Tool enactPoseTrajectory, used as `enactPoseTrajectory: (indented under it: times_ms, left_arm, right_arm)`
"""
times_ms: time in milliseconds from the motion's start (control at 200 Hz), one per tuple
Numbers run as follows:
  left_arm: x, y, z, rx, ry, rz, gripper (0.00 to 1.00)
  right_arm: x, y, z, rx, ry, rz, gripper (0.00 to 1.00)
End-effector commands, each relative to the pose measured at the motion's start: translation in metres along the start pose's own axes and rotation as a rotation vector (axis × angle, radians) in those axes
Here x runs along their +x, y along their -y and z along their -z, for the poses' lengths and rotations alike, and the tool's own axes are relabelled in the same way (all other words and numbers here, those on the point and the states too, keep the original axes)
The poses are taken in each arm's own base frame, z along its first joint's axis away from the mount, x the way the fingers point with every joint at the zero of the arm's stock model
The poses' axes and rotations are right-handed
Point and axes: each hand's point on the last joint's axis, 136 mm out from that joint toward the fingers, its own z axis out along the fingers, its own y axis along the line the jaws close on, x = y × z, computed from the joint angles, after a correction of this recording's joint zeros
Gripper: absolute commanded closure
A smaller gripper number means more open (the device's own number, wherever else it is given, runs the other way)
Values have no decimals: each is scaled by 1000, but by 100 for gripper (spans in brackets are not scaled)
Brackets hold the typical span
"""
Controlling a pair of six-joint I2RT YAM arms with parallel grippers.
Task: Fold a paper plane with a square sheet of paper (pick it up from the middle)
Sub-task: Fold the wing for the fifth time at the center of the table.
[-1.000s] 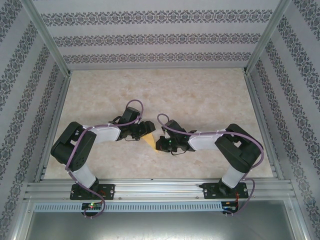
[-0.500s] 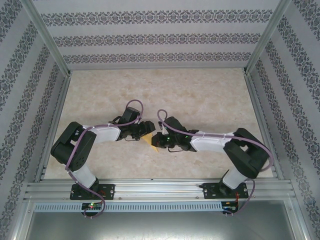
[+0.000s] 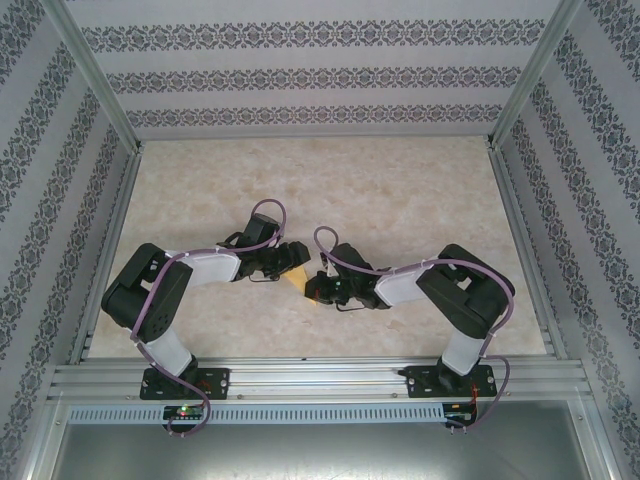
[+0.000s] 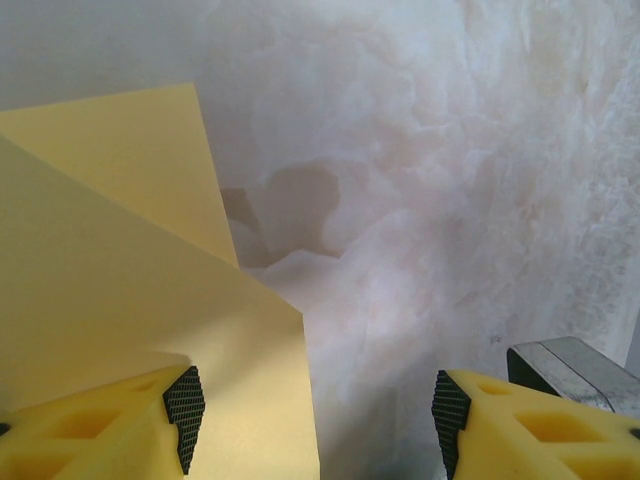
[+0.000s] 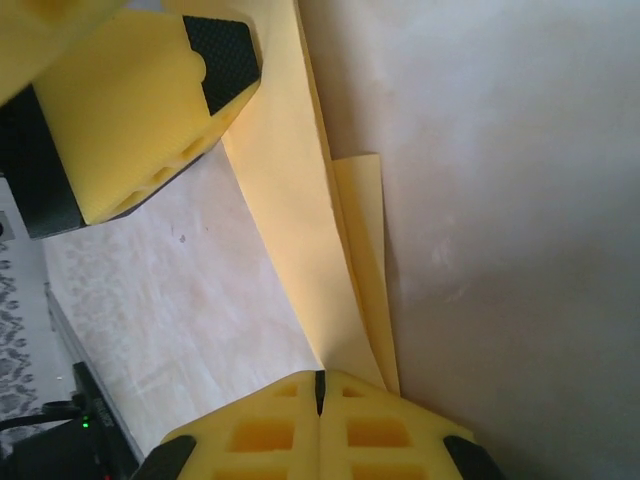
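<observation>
i see left gripper apart, thin yellow folded paper sheet at its 9 o'clock; right gripper pressed together beside the sheet.

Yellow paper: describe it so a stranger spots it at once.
On the marbled table, look near the front, where the left arm and right arm meet. The yellow paper sits there, partly folded, the one thin, creased sheet against pale marble.

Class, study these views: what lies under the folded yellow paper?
The marbled table shows all around the yellow paper, so the paper seems to rest on it. Anything directly beneath the folded layers is covered and cannot be seen.
</observation>
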Motion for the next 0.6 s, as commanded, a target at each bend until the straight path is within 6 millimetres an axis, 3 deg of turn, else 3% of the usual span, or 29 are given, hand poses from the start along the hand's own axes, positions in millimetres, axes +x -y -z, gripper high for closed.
enactPoseTrajectory:
  times_ms: [0,205,415,595]
  left_arm:
    - [18,-51,-5,-168,-54,78,34]
    - [17,-51,-4,-170,-53,78,34]
    - [17,-52,-4,-176,-50,83,34]
    - [17,-48,-4,-158,-53,76,34]
  right_arm:
    - [31,40,-3,58,-89,-133,95]
    - [29,30,2,26,-81,-130,94]
    - [41,41,16,97,-105,-116,93]
    - [27,2,33,72,-49,0,94]
